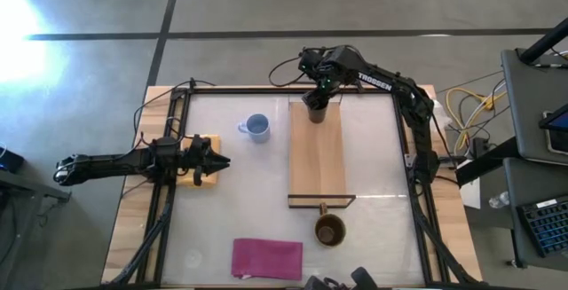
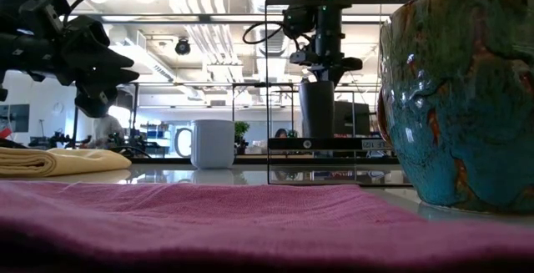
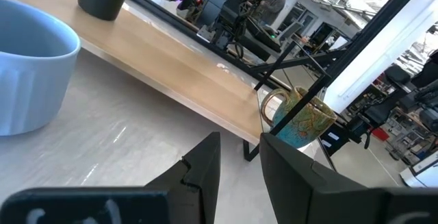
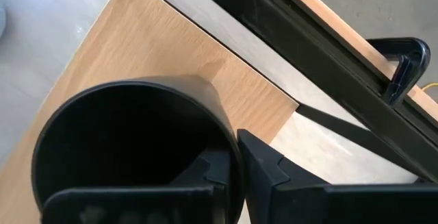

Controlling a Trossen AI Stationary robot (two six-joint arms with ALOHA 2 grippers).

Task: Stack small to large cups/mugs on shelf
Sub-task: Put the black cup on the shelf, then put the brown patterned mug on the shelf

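The small black cup (image 1: 316,111) stands upright at the far end of the light-wood shelf (image 1: 317,161); my right gripper (image 1: 318,100) is shut on it from above. In the low view the cup (image 2: 317,110) has its base at the shelf's top (image 2: 334,144). The light blue mug (image 1: 257,128) stands on the table left of the shelf. The glossy teal-and-brown mug (image 1: 330,231) stands on the table just past the shelf's near, dark-framed end. My left gripper (image 1: 217,160) hovers at the table's left, empty, its fingers a narrow gap apart (image 3: 239,166). My right gripper pinches the black cup's wall at the rim (image 4: 231,157), one finger (image 4: 205,172) inside the cup and one (image 4: 270,172) outside. The fingers come from above, pointing down. The cup is upright; whether its base rests on the shelf I cannot tell.
A yellow-tan pad (image 1: 202,141) lies under my left gripper. A magenta cloth (image 1: 266,258) lies at the near edge. A dark frame (image 1: 284,90) runs round the table top. The shelf's middle (image 1: 317,161) is bare wood.
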